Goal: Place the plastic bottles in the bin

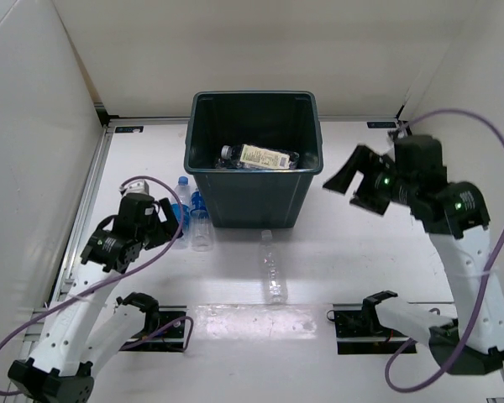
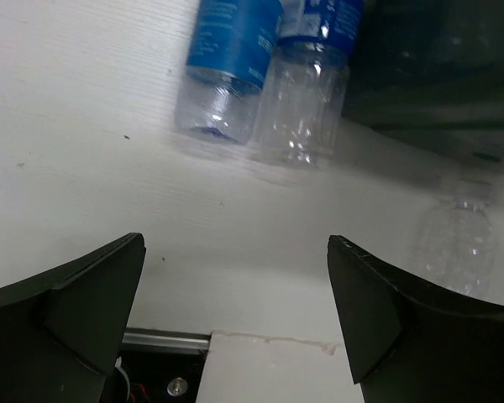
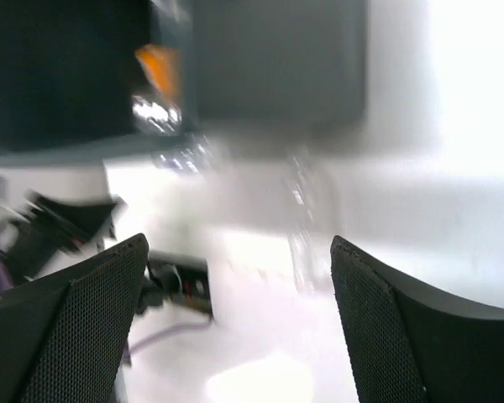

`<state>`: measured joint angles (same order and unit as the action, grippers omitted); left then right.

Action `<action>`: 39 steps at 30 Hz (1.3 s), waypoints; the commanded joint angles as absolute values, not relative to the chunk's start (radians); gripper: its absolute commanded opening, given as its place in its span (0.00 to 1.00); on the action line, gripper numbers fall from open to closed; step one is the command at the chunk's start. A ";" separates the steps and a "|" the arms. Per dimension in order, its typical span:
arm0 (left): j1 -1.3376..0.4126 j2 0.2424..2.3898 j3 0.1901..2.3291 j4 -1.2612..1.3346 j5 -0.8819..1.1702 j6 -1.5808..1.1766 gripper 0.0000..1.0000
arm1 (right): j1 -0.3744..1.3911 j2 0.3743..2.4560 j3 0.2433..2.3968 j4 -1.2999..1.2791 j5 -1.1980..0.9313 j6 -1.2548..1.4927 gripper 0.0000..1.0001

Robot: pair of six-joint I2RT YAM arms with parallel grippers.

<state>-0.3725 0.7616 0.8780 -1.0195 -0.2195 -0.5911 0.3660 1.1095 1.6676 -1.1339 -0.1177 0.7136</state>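
The dark bin [image 1: 256, 200] stands at the middle of the table, with a pale-labelled bottle [image 1: 265, 156] lying inside it. Two blue-labelled plastic bottles [image 1: 183, 195] [image 1: 201, 225] lie side by side against the bin's left wall. In the left wrist view these two bottles [image 2: 227, 75] [image 2: 307, 105] lie just ahead of the fingers. A clear unlabelled bottle [image 1: 273, 269] lies in front of the bin. My left gripper [image 1: 175, 222] [image 2: 235, 242] hovers open beside the blue pair, holding nothing. My right gripper [image 1: 342, 193] [image 3: 239, 243] is raised to the right of the bin, open and empty.
White walls enclose the table on the left, back and right. Both arm bases and their cables [image 1: 160, 323] sit along the near edge. The right wrist view is blurred, showing the bin [image 3: 269, 59] and a smeared clear bottle [image 3: 307, 210].
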 commanded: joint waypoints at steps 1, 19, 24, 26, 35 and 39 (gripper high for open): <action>-0.284 0.816 0.893 -0.921 -0.158 -0.539 1.00 | 0.377 1.023 1.530 -1.147 -0.095 0.814 0.90; -0.164 1.017 0.759 -0.552 -0.123 -0.390 1.00 | -0.101 0.974 1.587 -1.420 -0.416 0.559 0.90; -0.164 1.094 0.767 -0.497 -0.146 -0.394 1.00 | -0.210 1.037 1.658 -1.480 -0.480 0.486 0.90; -0.164 1.137 0.764 -0.442 -0.135 -0.393 1.00 | -0.270 1.045 1.660 -1.480 -0.520 0.465 0.90; -0.164 1.325 0.819 -0.407 -0.154 -0.396 1.00 | -0.290 1.121 1.683 -1.431 -0.535 0.479 0.90; -0.166 1.368 0.805 -0.376 -0.126 -0.410 1.00 | -0.299 1.132 1.660 -1.402 -0.549 0.495 0.90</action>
<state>-0.1684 1.3624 0.7750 -0.4290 -0.1429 -0.4000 -0.2893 1.1301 1.6703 -1.3594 -0.5114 0.4911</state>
